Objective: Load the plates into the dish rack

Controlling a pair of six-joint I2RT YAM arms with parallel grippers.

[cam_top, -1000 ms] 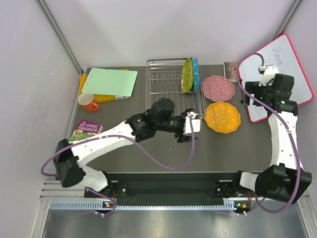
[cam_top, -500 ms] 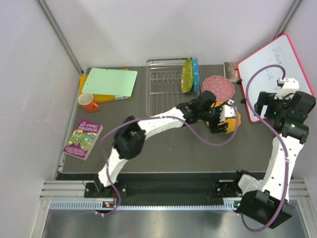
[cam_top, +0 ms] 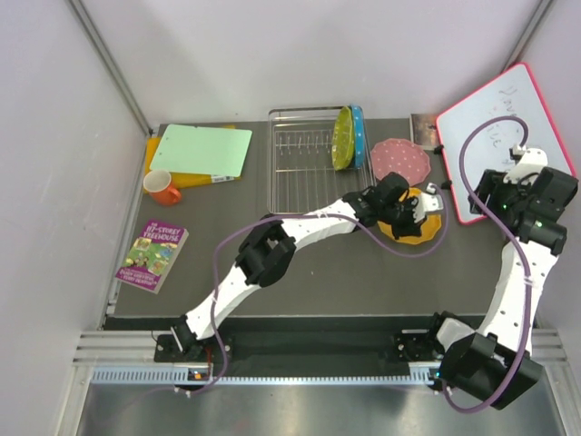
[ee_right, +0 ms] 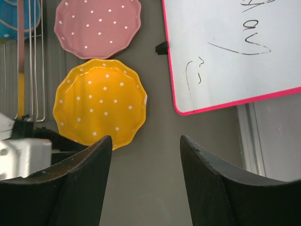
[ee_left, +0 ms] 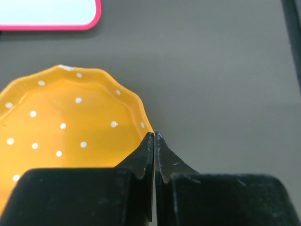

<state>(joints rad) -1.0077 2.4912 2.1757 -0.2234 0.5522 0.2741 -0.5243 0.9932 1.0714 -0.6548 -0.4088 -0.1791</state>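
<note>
- left hand point(ee_left: 154, 137): fingers pressed together, nothing between them, tips at the orange plate point(ee_left: 66, 127) rim
- right hand point(ee_right: 146, 143): fingers spread, empty, above worktop point(ee_right: 155, 197) near whiteboard point(ee_right: 235, 47)

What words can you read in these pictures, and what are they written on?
"13-STOREY TREEHOUSE", small and only just readable: on the cover of the book.
Black handwriting on the whiteboard: too scrawled and cut off to read.
The orange plate and pink plate: only white dots, no words.
</note>
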